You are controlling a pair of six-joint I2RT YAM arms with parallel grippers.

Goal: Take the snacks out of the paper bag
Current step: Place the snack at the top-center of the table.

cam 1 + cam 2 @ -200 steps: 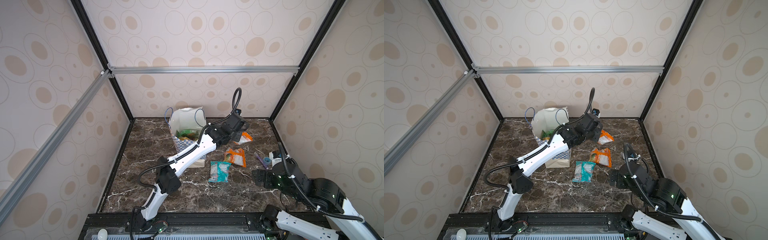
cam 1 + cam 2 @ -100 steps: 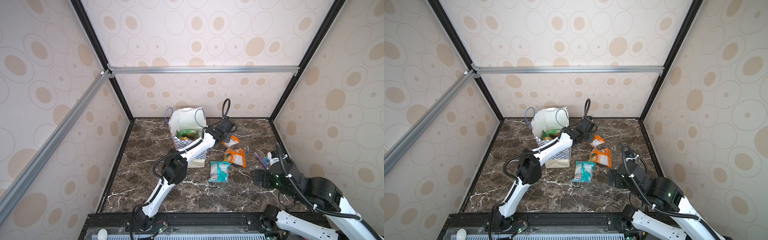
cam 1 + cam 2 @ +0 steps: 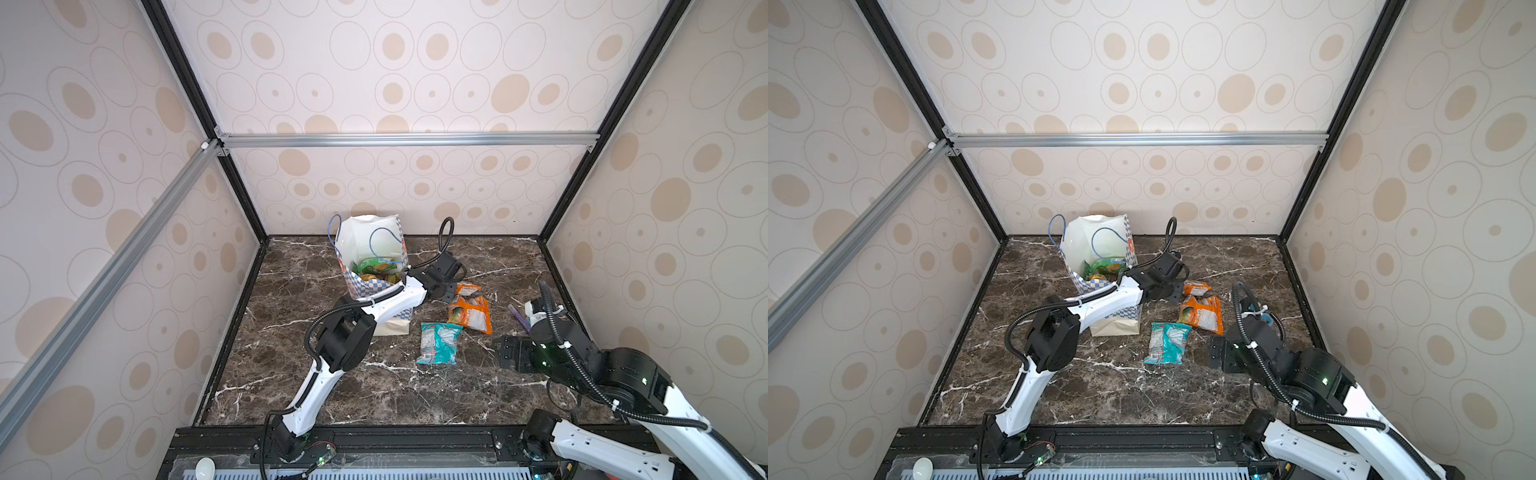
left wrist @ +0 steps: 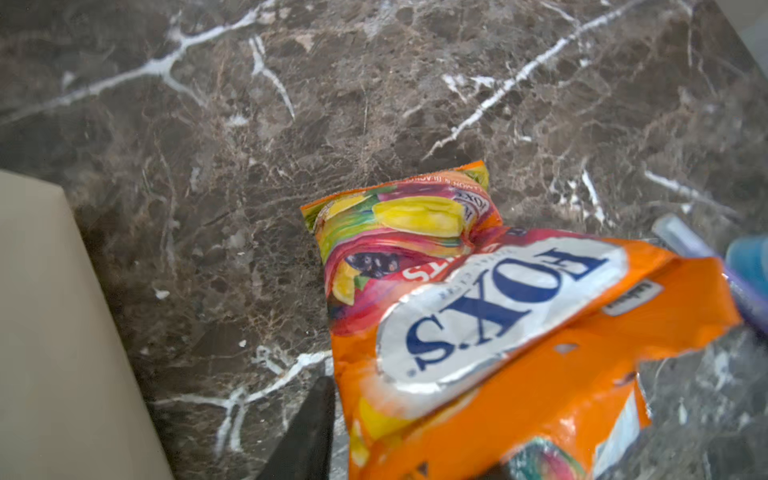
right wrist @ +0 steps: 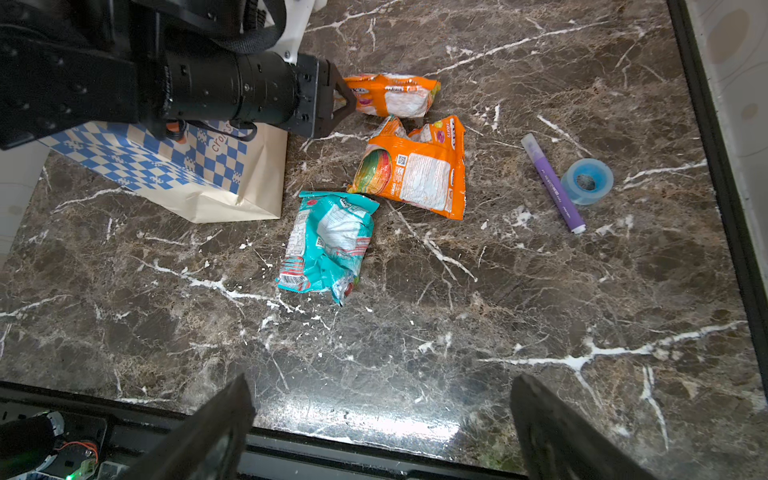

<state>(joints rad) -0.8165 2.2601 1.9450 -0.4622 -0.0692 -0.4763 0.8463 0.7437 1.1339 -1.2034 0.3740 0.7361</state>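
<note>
The checkered paper bag [image 3: 365,249] [image 3: 1096,245] [image 5: 166,166] leans at the back, with green and yellow snacks [image 3: 374,268] inside. Just right of the bag, my left gripper [image 3: 451,293] [image 3: 1177,293] [image 5: 347,102] is low over the table. A small orange packet [image 3: 467,288] [image 3: 1196,287] [image 5: 390,99] [image 4: 519,332] lies between its parted jaws. One finger [image 4: 316,415] stands clear of it; the other is hidden. A bigger orange packet [image 3: 471,314] [image 5: 415,174] and a teal packet [image 3: 438,343] [image 5: 328,245] lie nearer the front. My right gripper [image 3: 498,353] [image 5: 382,399] hovers open and empty at the front right.
A purple marker [image 5: 552,187] [image 3: 517,316] and a blue tape roll [image 5: 587,181] lie to the right of the packets, near the right wall. The left arm's forearm crosses in front of the bag. Patterned walls close in the marble table [image 3: 374,386] on three sides.
My left gripper has come down from beside the bag's mouth to the table with the small orange packet, and its jaws have parted. The right arm has hardly moved.
</note>
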